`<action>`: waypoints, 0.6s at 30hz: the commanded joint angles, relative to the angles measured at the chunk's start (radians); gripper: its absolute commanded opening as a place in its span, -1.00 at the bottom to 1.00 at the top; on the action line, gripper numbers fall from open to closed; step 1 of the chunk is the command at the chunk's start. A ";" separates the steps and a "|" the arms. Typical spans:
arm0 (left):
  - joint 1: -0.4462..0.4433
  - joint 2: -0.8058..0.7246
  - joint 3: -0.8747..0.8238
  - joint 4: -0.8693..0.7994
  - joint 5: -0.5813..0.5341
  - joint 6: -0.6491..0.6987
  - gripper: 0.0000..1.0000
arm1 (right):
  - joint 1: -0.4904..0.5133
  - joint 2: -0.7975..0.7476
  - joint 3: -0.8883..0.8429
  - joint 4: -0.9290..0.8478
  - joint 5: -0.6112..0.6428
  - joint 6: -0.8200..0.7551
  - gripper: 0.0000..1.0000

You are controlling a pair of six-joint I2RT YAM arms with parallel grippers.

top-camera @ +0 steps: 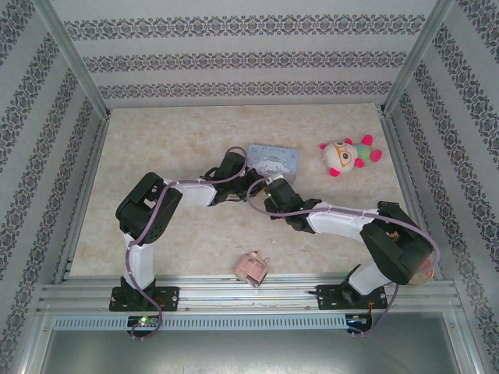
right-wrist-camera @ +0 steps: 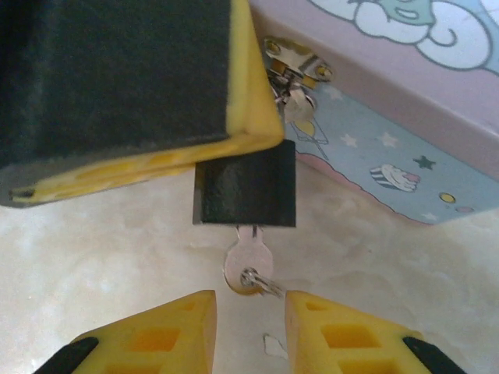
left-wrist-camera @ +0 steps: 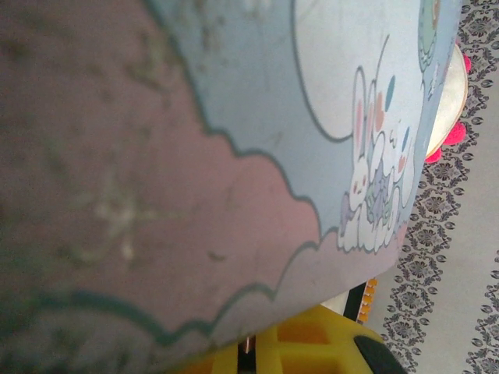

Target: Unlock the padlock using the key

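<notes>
One padlock (right-wrist-camera: 245, 191), one key (right-wrist-camera: 248, 263) inserted below, one tin (right-wrist-camera: 405, 164), left tool (left-wrist-camera: 249, 354) pressed together, right tool (right-wrist-camera: 248, 312) spread just short of key, arms bent inward.

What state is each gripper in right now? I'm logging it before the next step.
Left gripper: closed, apparently pinching the padlock.
Right gripper: open, fingertips just short of the key.

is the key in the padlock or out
In. The key has its blade pushed up into the underside of the padlock, with only its head showing below.
</notes>
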 commanded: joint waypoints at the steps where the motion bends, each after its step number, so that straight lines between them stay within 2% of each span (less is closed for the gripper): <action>1: 0.014 0.001 0.041 0.022 0.035 -0.012 -1.00 | 0.009 0.036 0.041 0.021 -0.005 -0.035 -0.40; 9: 0.014 0.003 0.037 0.034 0.054 -0.024 -1.00 | -0.016 0.096 0.057 0.061 0.017 -0.030 -0.50; 18: 0.014 0.000 0.032 0.031 0.062 -0.026 -1.00 | -0.055 0.111 0.034 0.140 -0.036 -0.015 -0.81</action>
